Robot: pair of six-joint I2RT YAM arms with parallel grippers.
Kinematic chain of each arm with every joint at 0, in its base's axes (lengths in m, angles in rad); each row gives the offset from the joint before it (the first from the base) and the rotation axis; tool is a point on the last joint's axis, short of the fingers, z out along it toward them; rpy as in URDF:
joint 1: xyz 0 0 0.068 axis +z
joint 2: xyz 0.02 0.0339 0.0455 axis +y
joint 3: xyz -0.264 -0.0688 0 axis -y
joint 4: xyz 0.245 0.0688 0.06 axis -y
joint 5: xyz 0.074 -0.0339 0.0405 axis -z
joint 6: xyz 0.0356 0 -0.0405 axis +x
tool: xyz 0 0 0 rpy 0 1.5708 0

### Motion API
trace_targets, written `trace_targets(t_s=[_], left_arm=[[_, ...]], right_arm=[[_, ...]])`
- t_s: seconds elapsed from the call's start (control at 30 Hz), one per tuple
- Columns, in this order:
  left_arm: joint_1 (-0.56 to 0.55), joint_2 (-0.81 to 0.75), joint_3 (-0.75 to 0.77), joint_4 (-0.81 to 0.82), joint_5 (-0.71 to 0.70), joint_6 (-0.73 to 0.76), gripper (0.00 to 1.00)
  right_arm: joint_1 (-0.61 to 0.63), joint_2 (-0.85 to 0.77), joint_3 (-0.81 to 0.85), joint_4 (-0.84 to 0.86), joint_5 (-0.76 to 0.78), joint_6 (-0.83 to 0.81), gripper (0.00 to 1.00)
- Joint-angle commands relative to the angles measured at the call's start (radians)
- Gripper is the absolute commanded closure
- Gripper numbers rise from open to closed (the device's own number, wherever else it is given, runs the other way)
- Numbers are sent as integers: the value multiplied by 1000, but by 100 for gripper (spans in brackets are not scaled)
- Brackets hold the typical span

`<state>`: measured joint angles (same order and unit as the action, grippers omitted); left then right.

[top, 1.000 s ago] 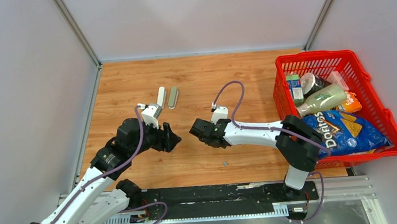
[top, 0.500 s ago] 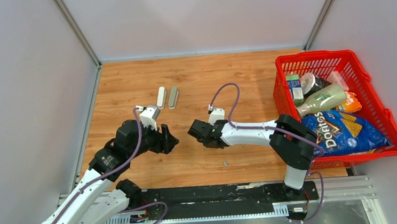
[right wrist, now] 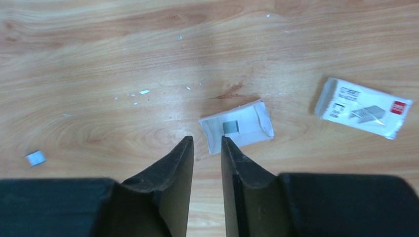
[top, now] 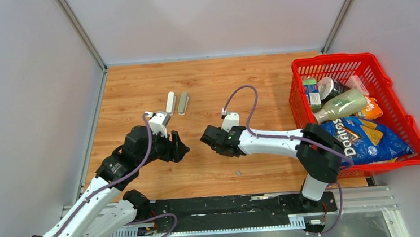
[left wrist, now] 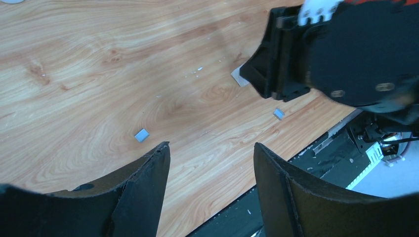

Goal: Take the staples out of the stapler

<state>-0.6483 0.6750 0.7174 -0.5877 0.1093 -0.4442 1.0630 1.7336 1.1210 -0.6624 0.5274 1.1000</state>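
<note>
Two staplers, one white (top: 171, 102) and one grey-green (top: 183, 103), lie side by side at the table's far middle. My left gripper (top: 181, 147) is open and empty above the wood (left wrist: 211, 146). Small grey staple strips lie ahead of it (left wrist: 142, 135) and near the front edge (left wrist: 279, 114), (top: 238, 173). My right gripper (top: 204, 137) faces the left one, its jaws a narrow gap apart with nothing between them (right wrist: 206, 140). Just beyond its tips lies an opened white box flap (right wrist: 237, 129) with a grey staple strip (right wrist: 230, 127) on it.
A white printed staple box (right wrist: 363, 107) lies to the right of the flap. Another small strip (right wrist: 35, 158) lies at the left in the right wrist view. A red basket (top: 389, 84) of groceries stands at the right. Grey walls enclose the table.
My left gripper has drawn back slightly to the left. My right arm has shifted a little, its gripper staying near the same spot. Nothing was grasped or released.
</note>
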Motion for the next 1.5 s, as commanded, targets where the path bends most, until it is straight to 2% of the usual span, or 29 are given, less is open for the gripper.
trace_targets(t_s=[0.0, 0.07, 0.2, 0.3, 0.53, 0.93, 1.17, 1.37, 1.47], left_arm=[[-5, -15, 33, 6, -13, -8, 30], [-5, -14, 30, 11, -13, -7, 30], [-5, -5, 28, 29, -8, -4, 30], [-5, 5, 27, 43, 3, 1, 30], [-5, 12, 27, 52, 15, 5, 30], [-5, 29, 24, 54, 32, 18, 30], [-4, 35, 19, 62, 39, 21, 30], [-5, 47, 22, 65, 41, 27, 30], [-4, 52, 22, 63, 41, 30, 30]], right_arm=[[9, -150, -22, -49, 83, 1, 67], [6, -199, -49, -89, 118, 14, 63], [-17, -287, -107, -157, 169, 52, 40], [-47, -335, -151, -175, 172, 69, 28], [-101, -333, -202, -175, 171, 101, 14], [-158, -181, -173, -114, 123, 100, 7], [-187, -131, -185, -54, 88, 89, 7], [-190, -101, -176, -42, 77, 83, 11], [-190, -101, -181, -37, 72, 84, 16]])
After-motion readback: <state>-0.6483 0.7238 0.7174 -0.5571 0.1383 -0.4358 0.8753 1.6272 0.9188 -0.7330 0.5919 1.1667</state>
